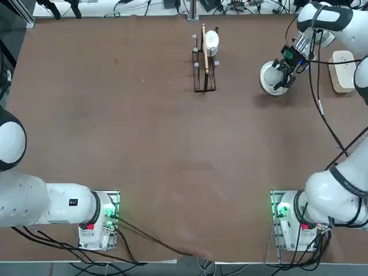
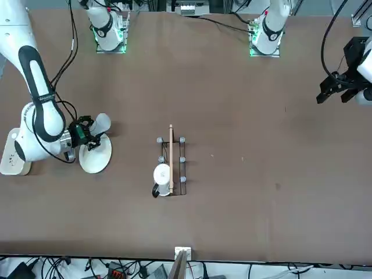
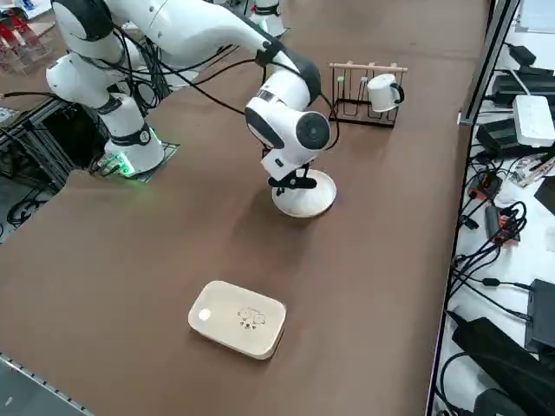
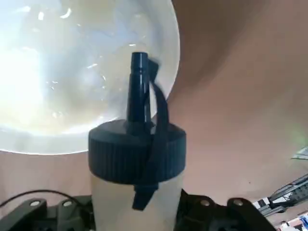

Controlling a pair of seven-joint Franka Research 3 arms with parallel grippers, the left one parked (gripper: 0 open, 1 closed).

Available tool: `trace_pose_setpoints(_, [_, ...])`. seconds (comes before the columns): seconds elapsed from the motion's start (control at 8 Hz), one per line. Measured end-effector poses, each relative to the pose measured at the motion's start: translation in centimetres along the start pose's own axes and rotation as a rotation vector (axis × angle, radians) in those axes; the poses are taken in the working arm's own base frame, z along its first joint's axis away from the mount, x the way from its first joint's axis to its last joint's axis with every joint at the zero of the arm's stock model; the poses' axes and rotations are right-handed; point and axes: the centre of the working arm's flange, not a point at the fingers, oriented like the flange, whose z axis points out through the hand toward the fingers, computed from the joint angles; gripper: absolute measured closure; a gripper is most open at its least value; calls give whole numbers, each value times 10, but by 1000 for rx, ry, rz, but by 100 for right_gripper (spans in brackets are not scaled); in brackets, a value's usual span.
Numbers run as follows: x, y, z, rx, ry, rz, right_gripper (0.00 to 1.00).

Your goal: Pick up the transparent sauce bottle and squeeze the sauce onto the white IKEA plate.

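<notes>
Two black fingers (image 4: 202, 214) of the right gripper (image 4: 137, 211) pinch the transparent sauce bottle (image 4: 137, 192) tight around its soft body, one on each side. That hold looks firm enough to carry the bottle, and a harder press would push sauce out. In the wrist view the dark screw cap (image 4: 137, 154) sits on top of the cloudy body, and the thin nozzle (image 4: 137, 86) sticks out past it. A little strap hangs down from the nozzle to the cap, probably the tip cover, so I think the tip is open.

Just past the nozzle lies the white IKEA plate (image 4: 57, 62), round and shiny. The bottle is tipped with its nozzle aimed at the plate, so sauce would land inside the rim and not on the brown table (image 4: 240, 96). I see no sauce on the plate yet, so the squeeze looks like the next step.

From overhead, the gripper hangs right over the plate, far out on the robot's right side of the table. The arm reaches a long way to get there, with its wrist bent so the bottle points down at a slant.

Beside the plate, nearer the table edge, lies a cream-white dish (image 1: 343, 70) with round corners. It is not the target, so the bottle stays away from it.

Farther along stands a wire rack (image 1: 204, 66) holding a small white cup (image 1: 211, 40). It is well apart from the plate and out of the way
</notes>
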Motion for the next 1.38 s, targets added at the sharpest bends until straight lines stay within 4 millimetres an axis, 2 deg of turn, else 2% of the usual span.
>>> trace_pose_setpoints(0.38, [13,-11,-5,25,0,1,67])
trace_pose_setpoints(0.75, [15,-28,-8,44,5,-10,67])
trace_pose_setpoints(1.0, [6,-52,-7,69,27,-4,67])
trace_pose_setpoints(1.38, [-26,-83,11,101,27,29,67])
